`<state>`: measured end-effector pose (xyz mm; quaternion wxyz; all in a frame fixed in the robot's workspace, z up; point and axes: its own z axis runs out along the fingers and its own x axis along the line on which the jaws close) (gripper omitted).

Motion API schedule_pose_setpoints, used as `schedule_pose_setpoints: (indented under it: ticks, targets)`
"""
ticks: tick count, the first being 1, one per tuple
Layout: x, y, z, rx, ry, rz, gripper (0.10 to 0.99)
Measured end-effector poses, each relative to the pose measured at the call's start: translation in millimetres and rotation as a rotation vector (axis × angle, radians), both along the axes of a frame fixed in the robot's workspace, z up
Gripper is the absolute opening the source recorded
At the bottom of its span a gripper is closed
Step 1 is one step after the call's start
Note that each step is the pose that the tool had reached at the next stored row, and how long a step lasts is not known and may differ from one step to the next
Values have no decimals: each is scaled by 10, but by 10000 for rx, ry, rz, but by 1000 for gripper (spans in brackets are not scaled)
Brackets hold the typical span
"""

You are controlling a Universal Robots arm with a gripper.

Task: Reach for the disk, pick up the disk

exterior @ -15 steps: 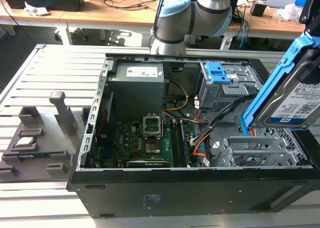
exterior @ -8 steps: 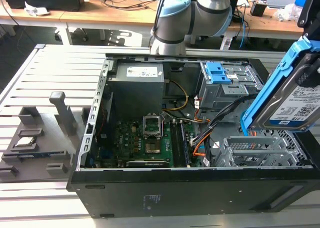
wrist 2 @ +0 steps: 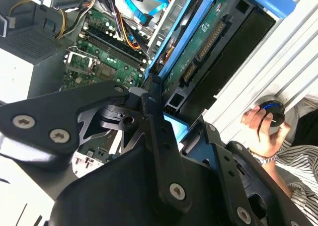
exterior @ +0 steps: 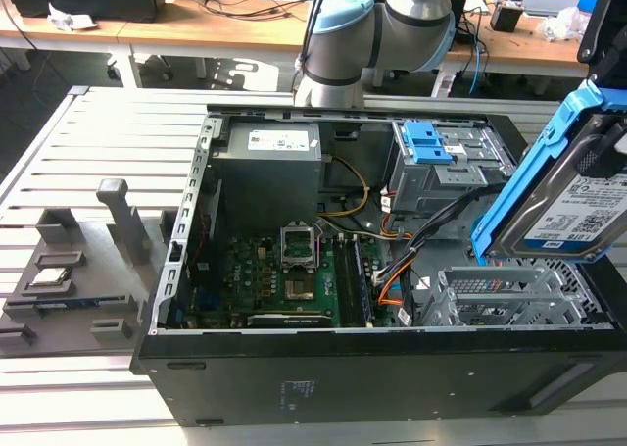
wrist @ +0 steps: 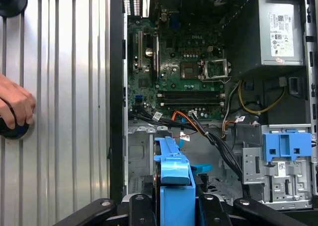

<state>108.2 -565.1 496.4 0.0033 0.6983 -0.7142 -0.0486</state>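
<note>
Disk (exterior: 568, 196), silver with a white-and-blue label and a bright blue side bracket, hangs tilted in the air at about 3 o'clock in the exterior view, lifted clear above the drive cage of the open computer case (exterior: 323, 372). In the second wrist view the gripper (wrist 2: 171, 124) is clamped on the disk (wrist 2: 208, 52), its black fingers (wrist 2: 154, 112) pressing the blue bracket at the near end, with the green circuit side of the drive turned to the camera. In the first wrist view the blue bracket (wrist: 174, 179) stands up between the gripper's black links.

Nearest in the exterior view, the black side wall of the case runs across 6 o'clock. Inside lie the green motherboard (exterior: 284, 279) with an open processor socket, a grey power supply (exterior: 269, 172) behind it, and at 1 o'clock a metal bay with a blue latch (exterior: 431, 142). The case sits on a desk (exterior: 118, 123) of ribbed grey metal slats. At 9 o'clock a grey fixture tray (exterior: 69, 270) holds a small square silver chip (exterior: 49, 277).

A person's hand (wrist: 15, 107) rests on a dark round knob on the slats.

Farther back, at 12 o'clock, the pale blue and silver arm (exterior: 377, 29) rises, and behind it wooden benches carry cables and loose gear
</note>
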Motion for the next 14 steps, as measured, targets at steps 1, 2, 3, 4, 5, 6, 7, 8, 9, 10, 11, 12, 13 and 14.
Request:
schedule_pose_setpoints:
  ticks: [1, 2, 3, 4, 5, 6, 7, 8, 9, 10, 11, 12, 13, 14]
  targets:
    - [0, 0, -4, 1, 0, 0, 365]
    - [0, 0, -8, 1, 0, 0, 365]
    - [0, 0, -14, 0, 0, 0, 365]
    - [0, 0, -18, 0, 0, 0, 365]
    - [0, 0, -26, 1, 0, 0, 365]
    - [0, 0, -30, 0, 0, 0, 365]
    - [0, 0, -35, 1, 0, 0, 365]
    - [0, -1, -44, 0, 0, 0, 365]
    - [0, -1, -53, 0, 0, 0, 365]
    - [0, -1, -60, 0, 0, 0, 365]
    - [0, -1, -66, 0, 0, 0, 365]
    - [0, -1, -71, 0, 0, 0, 365]
    - [0, -2, -79, 1, 0, 0, 365]
    - [0, -2, -85, 1, -1, 0, 365]
